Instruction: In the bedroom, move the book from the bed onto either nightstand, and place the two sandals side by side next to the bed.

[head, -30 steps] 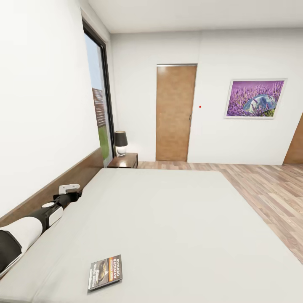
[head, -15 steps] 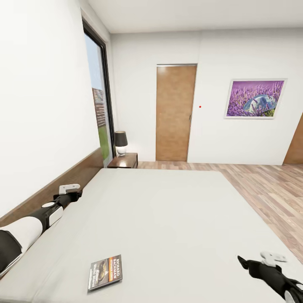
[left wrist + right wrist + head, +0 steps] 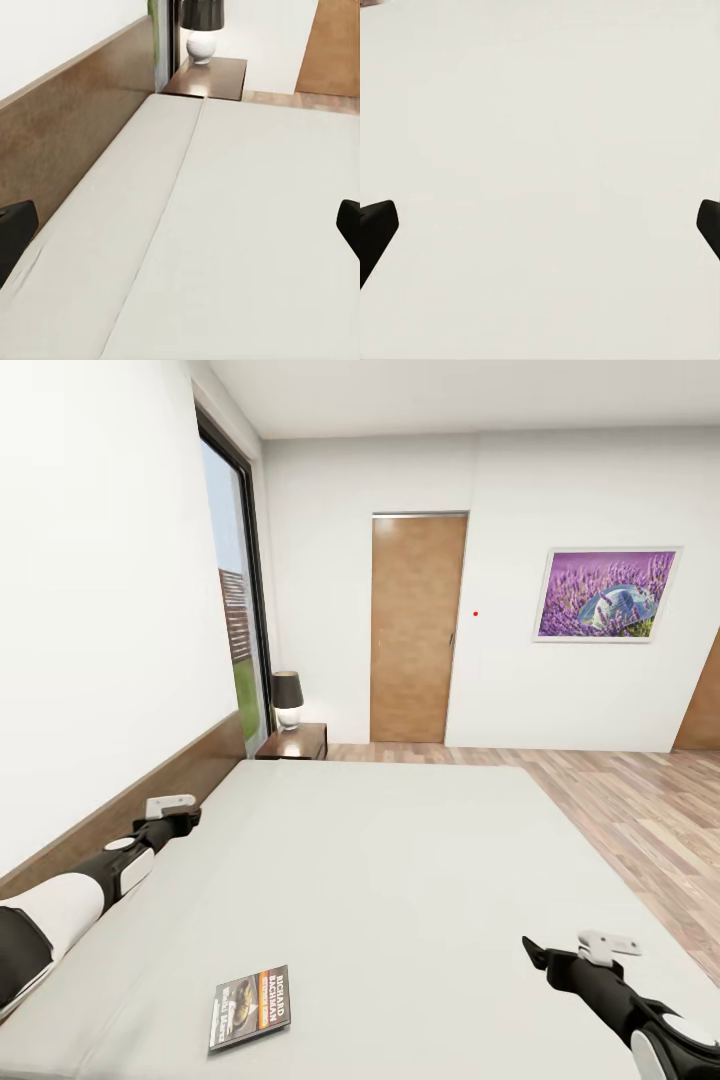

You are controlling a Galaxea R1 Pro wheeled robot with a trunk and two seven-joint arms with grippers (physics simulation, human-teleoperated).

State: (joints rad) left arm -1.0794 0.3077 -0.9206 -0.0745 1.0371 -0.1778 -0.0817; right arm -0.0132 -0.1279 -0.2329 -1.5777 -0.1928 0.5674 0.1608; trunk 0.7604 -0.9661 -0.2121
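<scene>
The book (image 3: 250, 1007), dark with an orange band, lies flat on the near left part of the bed (image 3: 420, 860). Over the mattress beside the brown headboard (image 3: 150, 800) hovers my left gripper (image 3: 185, 820), open, well beyond the book. In the left wrist view its gripper (image 3: 180, 232) holds nothing, with bare mattress between the fingers (image 3: 15, 234). My right gripper (image 3: 545, 960) is open above the bed's near right side, far right of the book. The right wrist view has that gripper (image 3: 540, 229) over plain mattress. The nightstand (image 3: 293, 741) stands past the bed's far left corner. The sandals are out of view.
A black-shaded lamp (image 3: 287, 700) stands on the nightstand (image 3: 210, 77), next to a tall window (image 3: 235, 610). A closed wooden door (image 3: 415, 630) and a framed purple picture (image 3: 605, 595) are on the far wall. Wood floor (image 3: 640, 810) runs along the bed's right side.
My right arm has come into the head view from the lower right and moved up and left over the bed. The left gripper has shifted slightly. The book has not moved.
</scene>
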